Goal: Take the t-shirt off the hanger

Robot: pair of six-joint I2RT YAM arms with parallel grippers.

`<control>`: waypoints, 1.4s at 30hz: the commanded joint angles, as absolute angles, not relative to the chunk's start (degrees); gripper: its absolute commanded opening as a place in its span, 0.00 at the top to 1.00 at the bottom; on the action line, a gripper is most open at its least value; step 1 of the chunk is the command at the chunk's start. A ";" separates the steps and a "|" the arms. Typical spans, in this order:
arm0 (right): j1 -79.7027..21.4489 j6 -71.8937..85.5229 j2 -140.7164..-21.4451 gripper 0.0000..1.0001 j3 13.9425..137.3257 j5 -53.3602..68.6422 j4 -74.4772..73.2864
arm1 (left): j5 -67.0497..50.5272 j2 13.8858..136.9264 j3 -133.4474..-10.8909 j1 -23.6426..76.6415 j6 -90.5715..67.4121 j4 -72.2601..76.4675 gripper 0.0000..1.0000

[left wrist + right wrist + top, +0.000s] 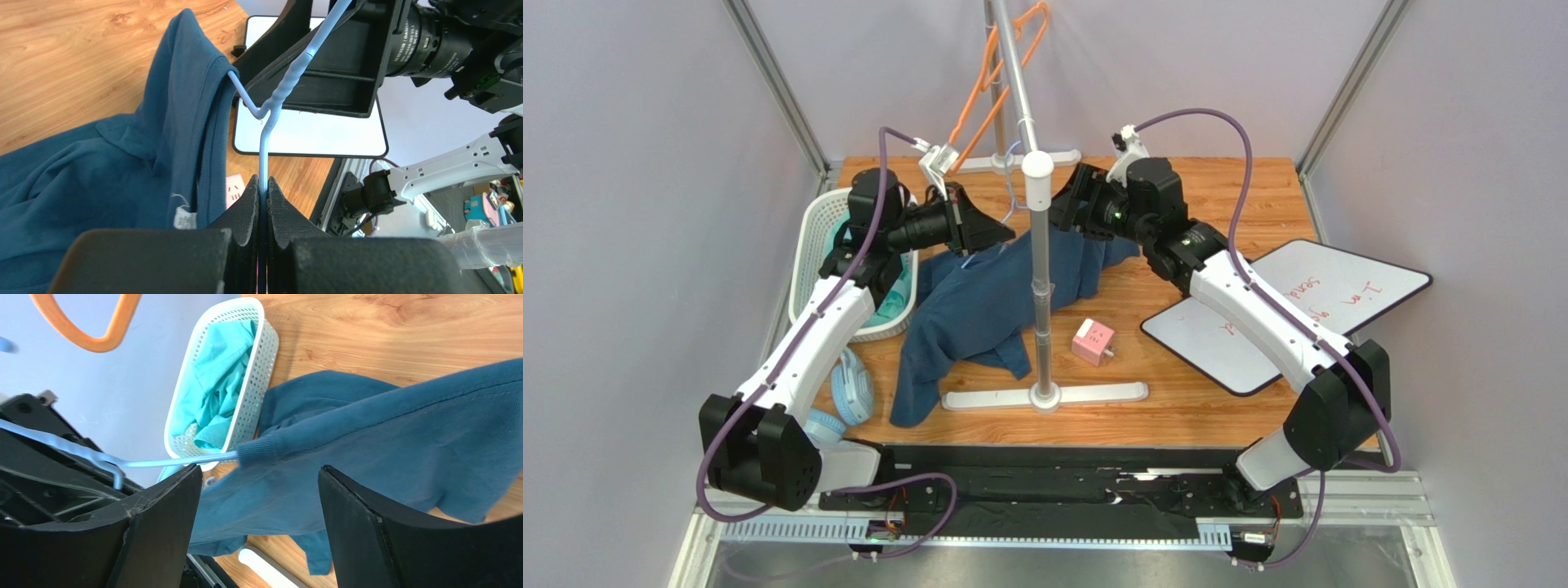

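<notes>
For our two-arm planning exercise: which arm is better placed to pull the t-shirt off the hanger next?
Probably right: the right gripper is open with the t-shirt just ahead of it, while the left gripper is shut on the hanger.

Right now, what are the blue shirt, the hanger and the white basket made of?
The shirt looks like soft knit cloth, probably cotton: matte, it folds, with stitched seams. The hanger looks like thin wire with a smooth light-blue coating, twisted at the neck. The basket looks like hard white plastic, with a moulded lattice of holes.
</notes>
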State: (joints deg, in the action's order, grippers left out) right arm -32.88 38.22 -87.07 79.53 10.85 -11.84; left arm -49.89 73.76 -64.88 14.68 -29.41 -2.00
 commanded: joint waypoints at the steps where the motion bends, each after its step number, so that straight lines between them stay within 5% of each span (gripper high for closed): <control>1: -33.05 39.82 -86.75 0.30 81.30 8.27 -9.22 | -52.38 73.57 -67.06 16.00 -27.34 -1.40 1.00; 9: -33.05 38.32 -85.60 0.54 78.66 3.07 -9.23 | -53.44 73.13 -67.06 16.26 -26.98 -0.88 1.00; 17: -33.84 38.32 -83.32 0.41 74.63 8.61 -4.94 | -54.93 73.48 -67.06 16.26 -28.04 -0.35 1.00; 24: -33.84 38.41 -85.86 0.40 77.51 8.96 -3.69 | -56.69 73.65 -66.45 16.26 -29.79 2.99 1.00; 34: -33.14 35.69 -82.53 1.00 76.46 -4.65 -10.45 | -55.11 73.56 -66.88 16.26 -29.17 0.70 1.00; 42: -26.30 34.28 -83.40 1.00 77.96 -8.00 -16.25 | -55.28 73.30 -66.80 16.26 -29.44 1.05 1.00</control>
State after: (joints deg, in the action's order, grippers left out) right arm -30.50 36.07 -84.12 76.14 -3.27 -14.09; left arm -53.71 74.24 -64.88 15.79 -29.71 -1.13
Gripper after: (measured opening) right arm 0.003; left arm 0.009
